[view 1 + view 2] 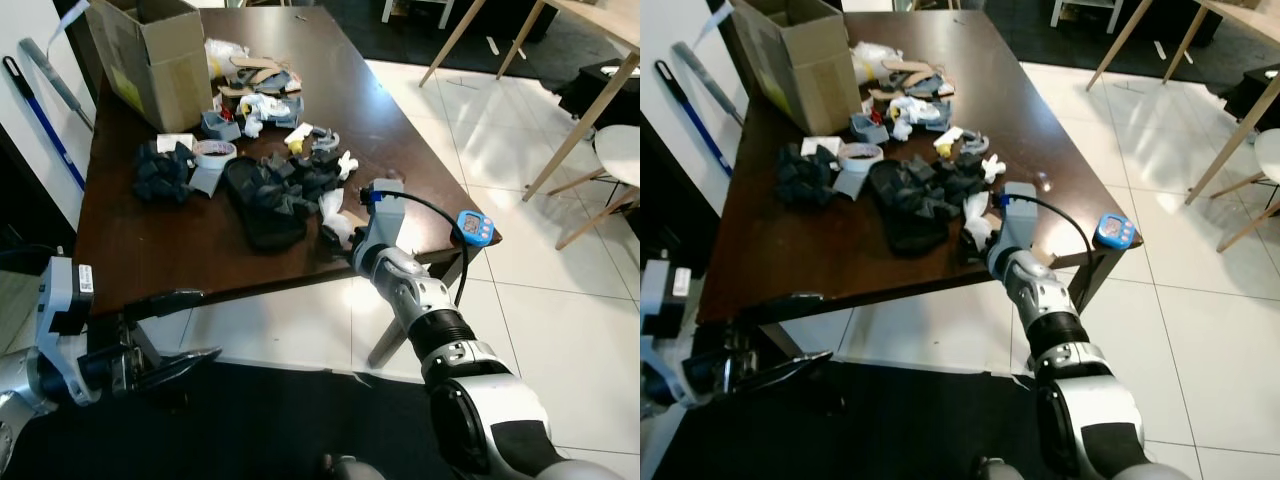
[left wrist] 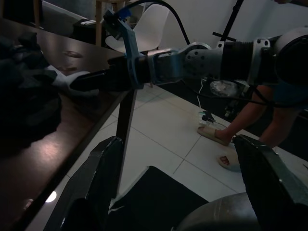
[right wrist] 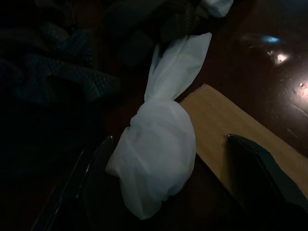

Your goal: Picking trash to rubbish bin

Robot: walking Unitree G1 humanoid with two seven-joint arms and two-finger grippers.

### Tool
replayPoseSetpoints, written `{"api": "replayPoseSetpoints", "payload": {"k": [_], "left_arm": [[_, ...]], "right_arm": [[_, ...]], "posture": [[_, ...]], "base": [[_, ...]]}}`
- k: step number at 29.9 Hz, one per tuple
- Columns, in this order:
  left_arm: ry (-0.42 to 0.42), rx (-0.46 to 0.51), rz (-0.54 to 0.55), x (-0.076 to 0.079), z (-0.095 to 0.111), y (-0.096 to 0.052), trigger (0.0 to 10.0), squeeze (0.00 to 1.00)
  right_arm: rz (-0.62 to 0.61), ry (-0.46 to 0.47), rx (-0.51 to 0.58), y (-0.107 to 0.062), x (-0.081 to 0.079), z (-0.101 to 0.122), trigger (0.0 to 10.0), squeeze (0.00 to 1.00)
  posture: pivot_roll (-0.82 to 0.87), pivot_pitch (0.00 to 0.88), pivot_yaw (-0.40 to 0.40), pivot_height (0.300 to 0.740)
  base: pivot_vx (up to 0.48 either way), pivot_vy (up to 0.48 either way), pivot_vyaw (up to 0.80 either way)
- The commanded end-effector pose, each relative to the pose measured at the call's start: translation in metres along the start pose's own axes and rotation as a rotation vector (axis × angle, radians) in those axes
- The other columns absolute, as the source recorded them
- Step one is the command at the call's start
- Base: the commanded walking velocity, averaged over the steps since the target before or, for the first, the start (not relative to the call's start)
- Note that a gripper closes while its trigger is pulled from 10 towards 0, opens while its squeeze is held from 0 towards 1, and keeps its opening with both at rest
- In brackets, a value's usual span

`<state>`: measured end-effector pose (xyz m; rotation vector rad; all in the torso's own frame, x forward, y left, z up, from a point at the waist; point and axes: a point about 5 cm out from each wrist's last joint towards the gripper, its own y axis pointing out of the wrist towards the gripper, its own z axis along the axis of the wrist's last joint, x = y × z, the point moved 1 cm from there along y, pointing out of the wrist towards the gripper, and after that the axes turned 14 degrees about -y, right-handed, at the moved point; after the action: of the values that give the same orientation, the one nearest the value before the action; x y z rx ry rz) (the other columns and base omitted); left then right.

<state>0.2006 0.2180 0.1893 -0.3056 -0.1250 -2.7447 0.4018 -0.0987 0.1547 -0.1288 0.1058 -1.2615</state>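
White knotted plastic bag (image 3: 156, 149) is found near the tabletop's (image 1: 130, 250) front edge, bracketed by the right gripper's (image 3: 173, 192) spread fingers. Left gripper (image 1: 185, 335) is held below that edge, fingers apart.

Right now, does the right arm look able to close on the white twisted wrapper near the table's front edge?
Probably yes. The right gripper is open, its jaws standing either side of the white wrapper, which lies partly on a tan card. Nothing sits between them, though dark cloth lies close beside.
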Motion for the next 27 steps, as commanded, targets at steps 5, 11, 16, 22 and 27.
{"api": "replayPoseSetpoints", "payload": {"k": [5, 11, 16, 22, 27], "left_arm": [[0.001, -0.019, -0.005, 0.006, 0.002, -0.001, 10.0, 0.00], [0.004, -0.021, -0.010, 0.010, 0.005, 0.000, 10.0, 0.00], [0.007, -0.026, -0.013, 0.010, 0.007, 0.000, 10.0, 0.00], [0.014, -0.025, -0.025, 0.010, 0.009, 0.002, 10.0, 0.00], [0.025, -0.014, -0.051, 0.007, 0.013, 0.007, 10.0, 0.00]], "right_arm": [[-0.032, 0.023, -0.080, -0.004, 0.006, -0.023, 3.6, 0.00], [-0.027, 0.024, -0.121, -0.005, 0.004, -0.030, 0.0, 0.00], [-0.029, 0.036, -0.109, -0.005, 0.005, -0.030, 0.0, 0.00], [-0.071, 0.064, -0.036, -0.005, 0.013, -0.018, 0.0, 0.00], [-0.103, 0.122, 0.110, -0.008, 0.021, 0.004, 0.0, 0.00]], "posture": [[0.07, 0.242, -0.101, 0.740], [0.07, 0.243, -0.102, 0.740], [0.08, 0.236, -0.097, 0.740], [0.08, 0.220, -0.087, 0.740], [0.07, 0.200, -0.075, 0.740]], "base": [[0.000, 0.000, 0.00], [0.000, 0.000, 0.00], [0.000, 0.000, 0.00], [0.000, 0.000, 0.00], [0.000, 0.000, 0.00]]}}
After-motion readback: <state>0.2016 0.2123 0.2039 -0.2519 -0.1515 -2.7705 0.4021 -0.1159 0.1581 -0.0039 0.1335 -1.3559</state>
